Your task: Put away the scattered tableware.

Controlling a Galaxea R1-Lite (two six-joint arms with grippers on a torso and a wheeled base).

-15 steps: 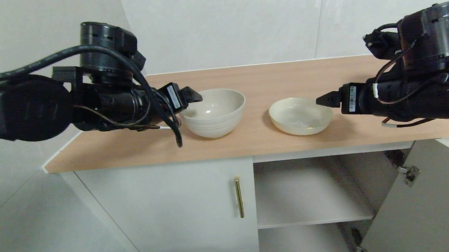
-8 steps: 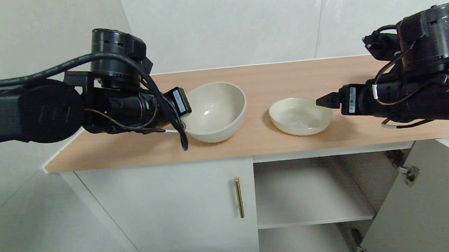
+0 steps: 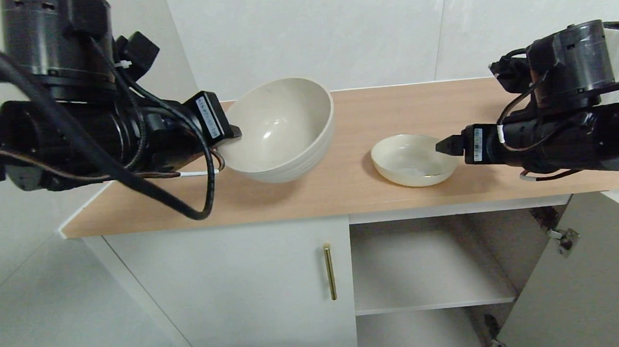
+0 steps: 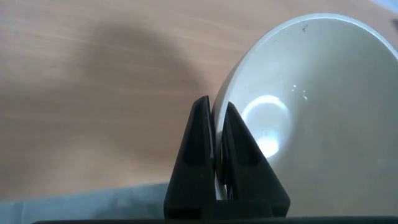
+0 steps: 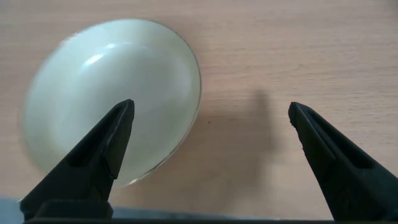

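Note:
A large cream bowl [image 3: 279, 129] hangs tilted above the wooden counter [image 3: 354, 186], its rim pinched by my left gripper [image 3: 230, 131]. From the left wrist, the two fingers [image 4: 200, 134] are closed on the bowl [image 4: 311, 106] rim, one inside and one outside. A shallow pale dish [image 3: 413, 159] rests on the counter to the right. My right gripper [image 3: 445, 146] hovers open at the dish's right rim; in the right wrist view its gripper [image 5: 211, 118] has one finger over the dish [image 5: 106, 93] and the other over bare wood.
Below the counter, the right cabinet compartment [image 3: 430, 263] stands open with white shelves, its door [image 3: 589, 279] swung out to the right. The left cabinet door [image 3: 241, 287] is closed, with a brass handle [image 3: 329, 270]. A tiled wall backs the counter.
My left gripper has lifted the large bowl off the counter and tipped it, moving up and slightly left. The right arm has sunk a little near the dish.

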